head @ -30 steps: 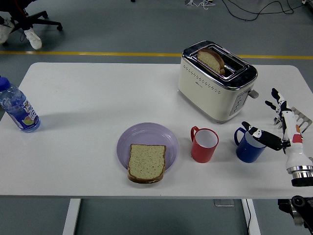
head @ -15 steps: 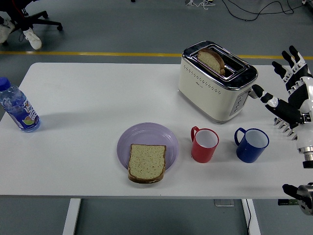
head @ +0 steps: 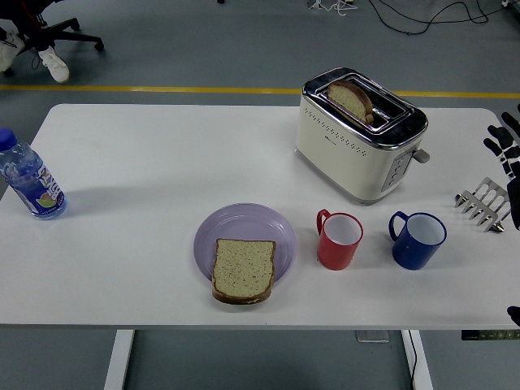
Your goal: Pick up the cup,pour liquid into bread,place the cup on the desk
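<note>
Blue cup point(head: 418, 240) standing upright on the white table point(head: 146, 162), to the right of the red cup point(head: 340, 240) and close to it, not touching. Slice of bread point(head: 243, 270) lying on the purple plate point(head: 223, 230), left of the red cup. Cream toaster point(head: 360, 134) behind the cups with another slice poking out of its slot. Right hand point(head: 508, 154) only just peeking in at the right edge, well away from the blue cup, holding nothing; fingers spread open. Small metal rack point(head: 486, 203) just below that hand. Water bottle point(head: 29, 179) far off at the left.
</note>
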Available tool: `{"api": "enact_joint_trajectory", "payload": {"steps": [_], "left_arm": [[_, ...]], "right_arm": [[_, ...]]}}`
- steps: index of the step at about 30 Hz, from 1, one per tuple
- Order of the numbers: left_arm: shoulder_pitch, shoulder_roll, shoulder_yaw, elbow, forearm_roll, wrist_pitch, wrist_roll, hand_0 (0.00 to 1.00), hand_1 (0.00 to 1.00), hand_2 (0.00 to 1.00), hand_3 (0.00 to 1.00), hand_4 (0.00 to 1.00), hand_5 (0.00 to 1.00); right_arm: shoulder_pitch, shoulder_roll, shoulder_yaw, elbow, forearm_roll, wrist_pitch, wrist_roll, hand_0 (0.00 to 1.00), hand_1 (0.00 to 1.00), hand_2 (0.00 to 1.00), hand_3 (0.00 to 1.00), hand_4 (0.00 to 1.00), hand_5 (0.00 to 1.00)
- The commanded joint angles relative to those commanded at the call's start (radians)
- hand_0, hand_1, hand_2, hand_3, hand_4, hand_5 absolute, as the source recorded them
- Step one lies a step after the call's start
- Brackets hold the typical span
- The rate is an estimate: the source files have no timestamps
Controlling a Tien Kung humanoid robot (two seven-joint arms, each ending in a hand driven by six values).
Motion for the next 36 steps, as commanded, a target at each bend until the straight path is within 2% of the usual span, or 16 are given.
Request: {"api": "enact_joint_trajectory", "payload": {"steps": [4,5,10,11,22,23,28,29,34,35,36], "left_arm": [[-0.01,0.01,0.007,0.0,0.018,-0.001,0.001,0.642,0.662,0.68,0.567,0.385,0.998],[-0.013,0.013,0.007,0.0,0.026,-0.001,0.001,0.642,0.664,0.678,0.567,0.382,0.998],[-0.022,0.025,0.015,-0.002,0.042,-0.001,0.001,0.642,0.664,0.678,0.567,0.382,0.998],[-0.022,0.026,0.015,-0.002,0.043,-0.001,0.001,0.642,0.665,0.679,0.567,0.381,0.998],[-0.026,0.026,0.037,-0.002,0.048,0.0,0.002,0.642,0.667,0.679,0.567,0.38,0.998],[-0.026,0.026,0.039,-0.001,0.048,0.0,0.001,0.642,0.665,0.679,0.567,0.38,0.998],[-0.028,0.026,0.044,-0.001,0.048,0.0,0.002,0.642,0.665,0.679,0.567,0.38,0.998],[-0.029,0.026,0.044,-0.001,0.048,0.0,0.001,0.641,0.666,0.679,0.567,0.379,0.998],[-0.031,0.025,0.038,-0.002,0.05,0.001,0.0,0.641,0.666,0.679,0.567,0.379,0.998],[-0.032,0.025,0.035,-0.002,0.052,0.001,0.0,0.641,0.666,0.678,0.567,0.379,0.998],[-0.033,0.025,0.034,-0.002,0.053,0.001,0.0,0.641,0.666,0.678,0.567,0.379,0.998]], "right_arm": [[-0.004,0.015,0.044,0.0,0.052,-0.002,-0.029,0.78,0.713,0.782,0.816,0.837,0.398],[-0.005,0.015,0.058,0.0,0.065,0.004,-0.04,0.752,0.68,0.742,0.783,0.775,0.549],[-0.001,0.018,0.101,0.0,0.043,0.01,-0.068,0.752,0.68,0.742,0.783,0.775,0.549],[-0.001,0.019,0.104,0.0,0.041,0.01,-0.07,0.642,0.567,0.657,0.731,0.771,0.608],[0.007,0.03,0.132,0.0,0.0,0.023,-0.101,0.629,0.556,0.646,0.717,0.775,0.62],[0.007,0.031,0.135,0.0,-0.002,0.019,-0.102,0.591,0.499,0.592,0.703,0.781,0.637],[0.008,0.033,0.153,0.0,-0.016,0.003,-0.111,0.591,0.499,0.592,0.703,0.781,0.637],[0.008,0.033,0.155,0.0,-0.018,-0.001,-0.112,0.526,0.468,0.563,0.655,0.785,0.65],[0.01,0.033,0.171,0.0,-0.018,-0.031,-0.117,0.526,0.468,0.563,0.655,0.785,0.65],[0.011,0.034,0.176,0.0,-0.011,-0.034,-0.122,0.471,0.432,0.548,0.619,0.783,0.65],[0.01,0.033,0.177,0.0,-0.005,-0.038,-0.122,0.471,0.432,0.548,0.619,0.783,0.65]]}}
